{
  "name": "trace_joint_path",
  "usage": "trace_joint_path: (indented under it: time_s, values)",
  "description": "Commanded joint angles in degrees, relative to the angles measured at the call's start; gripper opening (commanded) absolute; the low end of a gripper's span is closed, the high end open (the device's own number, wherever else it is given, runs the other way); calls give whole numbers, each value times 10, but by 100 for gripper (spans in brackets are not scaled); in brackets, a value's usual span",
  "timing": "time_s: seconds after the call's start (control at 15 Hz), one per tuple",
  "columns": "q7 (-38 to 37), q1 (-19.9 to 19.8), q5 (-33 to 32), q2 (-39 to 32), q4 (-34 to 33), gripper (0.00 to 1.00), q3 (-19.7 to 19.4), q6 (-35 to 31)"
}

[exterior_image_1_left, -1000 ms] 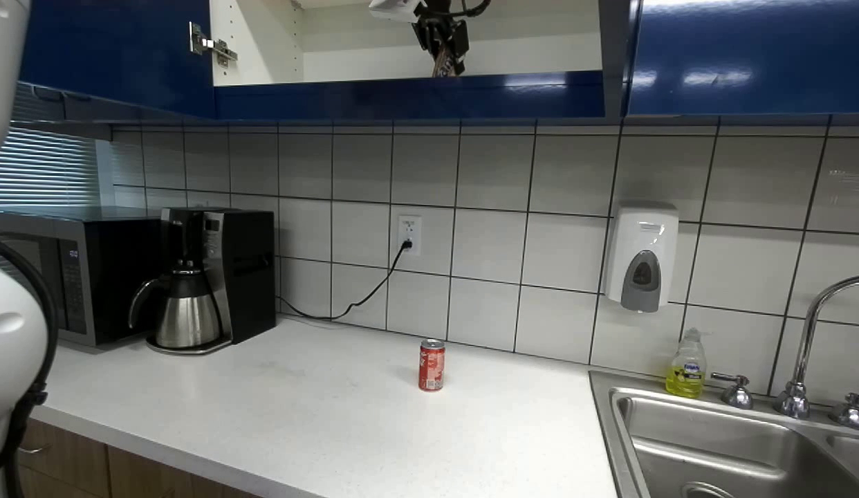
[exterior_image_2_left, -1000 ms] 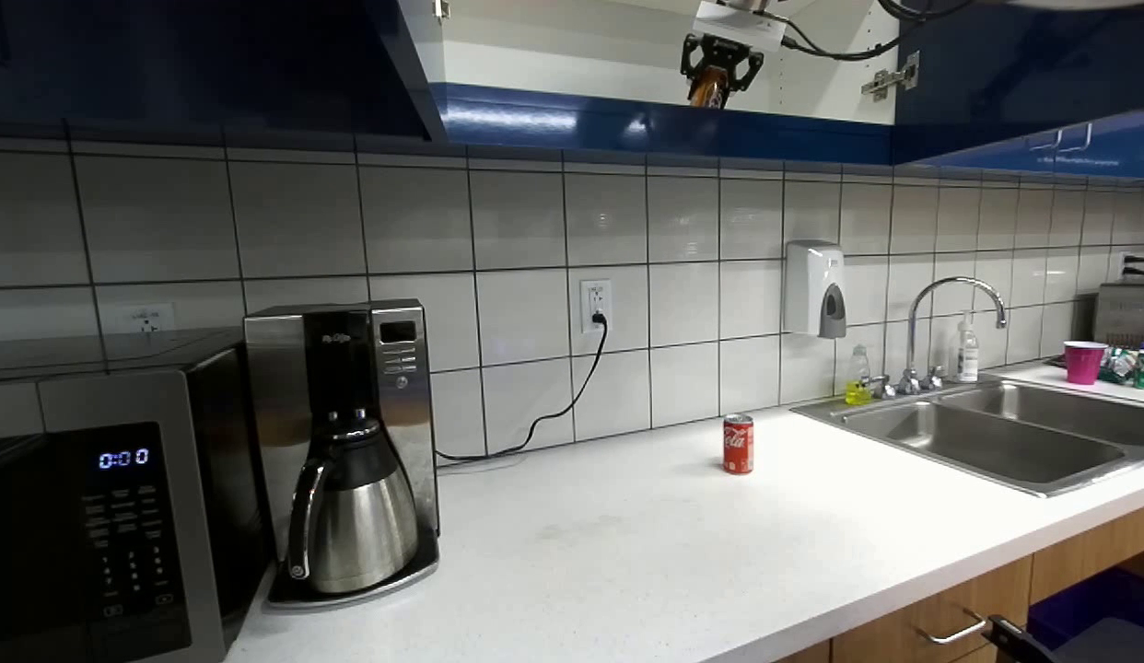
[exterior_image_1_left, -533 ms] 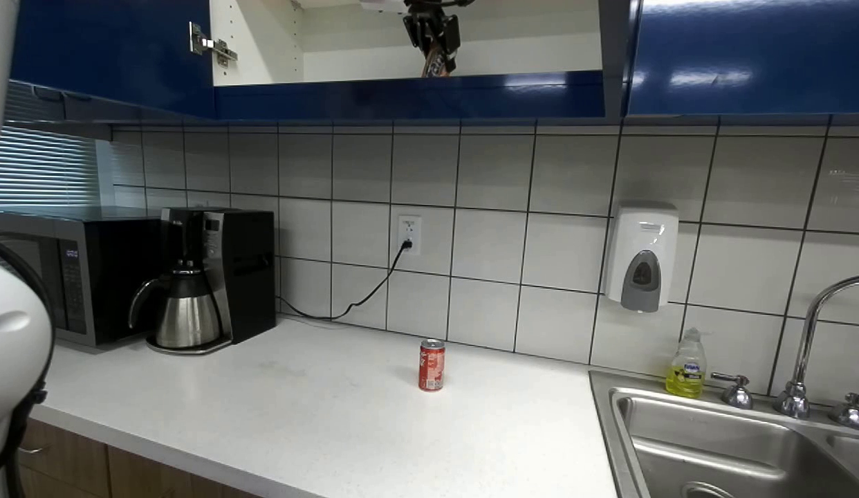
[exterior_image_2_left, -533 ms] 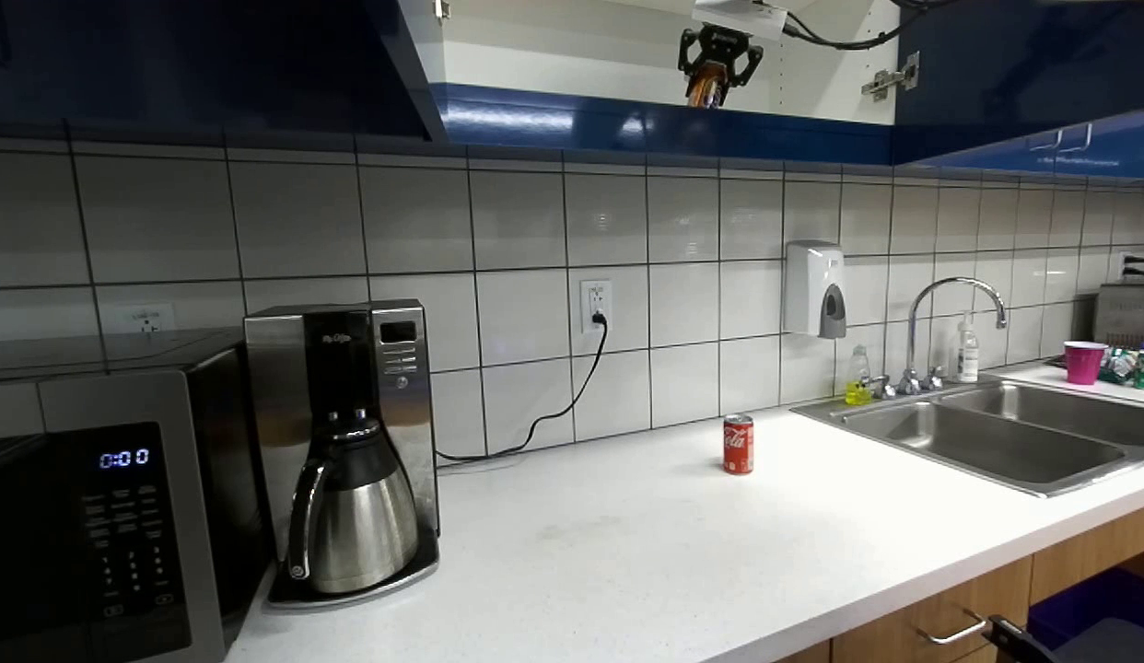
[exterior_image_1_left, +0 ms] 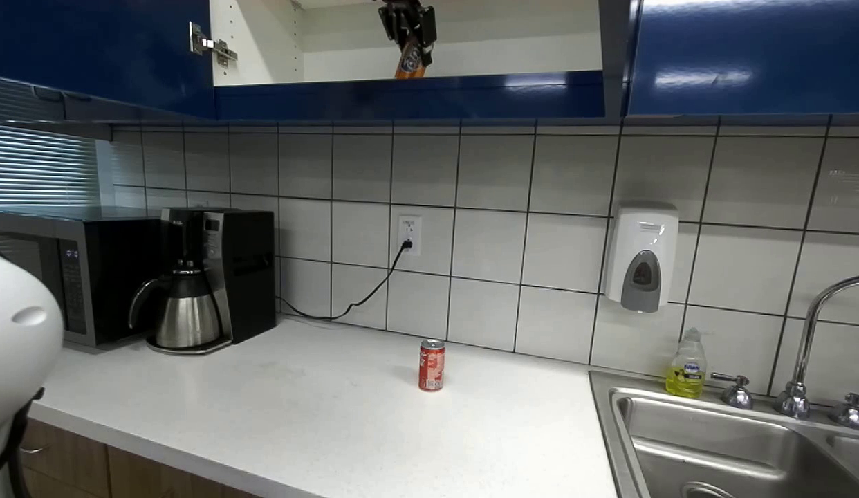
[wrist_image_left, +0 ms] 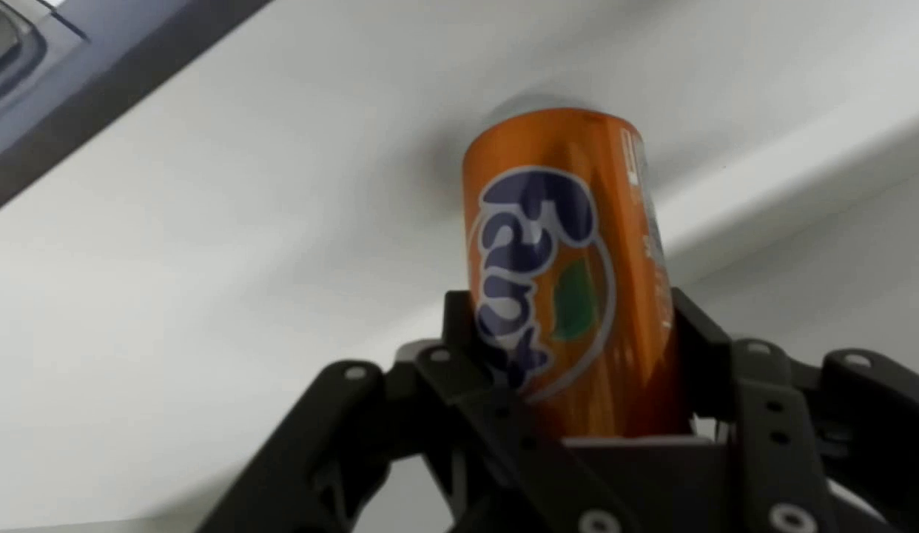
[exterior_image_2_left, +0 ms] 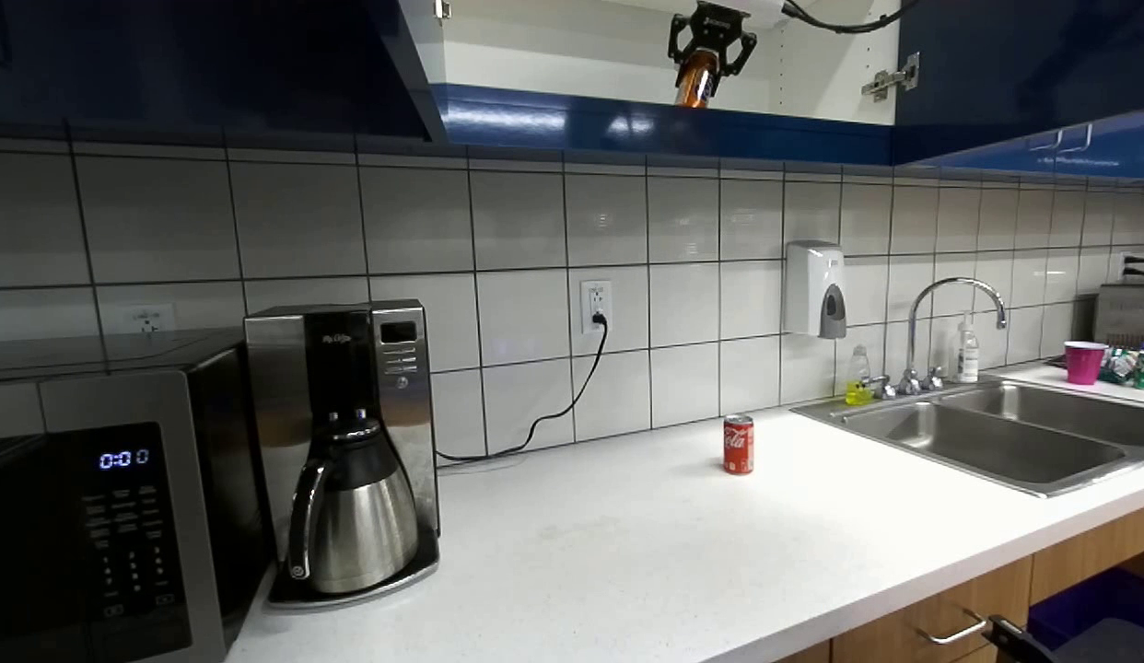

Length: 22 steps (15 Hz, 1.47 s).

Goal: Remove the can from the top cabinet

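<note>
Tiled wall (exterior_image_1_left: 492, 238), white countertop (exterior_image_1_left: 319, 408), wooden drawers (exterior_image_1_left: 73, 456), window blinds (exterior_image_1_left: 42, 166)

In one exterior view the Robotiq gripper (exterior_image_2_left: 699, 74) now stands farther left than a second ago, and the Fanta can (exterior_image_1_left: 409, 63) comes with it. More of the can's orange side shows above the blue lower rail (exterior_image_1_left: 319, 98) of the top cabinet (exterior_image_1_left: 526, 52). The arm's white link (exterior_image_1_left: 21, 339) reaches farther in from the edge of an exterior view.
</note>
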<state>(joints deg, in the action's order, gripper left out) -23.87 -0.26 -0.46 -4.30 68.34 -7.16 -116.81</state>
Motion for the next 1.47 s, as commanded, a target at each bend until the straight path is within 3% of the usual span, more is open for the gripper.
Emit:
trace_joint_path:
  time_s: [0.0, 1.0, 1.07, 1.4]
  values:
    - [-4, 14, -20, 63, 57, 38, 7, 15]
    - [17, 39, -22, 221, 210, 38, 21, 55]
    - [25, 12, -10, 227, 218, 38, 42, 59]
    - [48, 9, 4, 260, 275, 38, 50, 62]
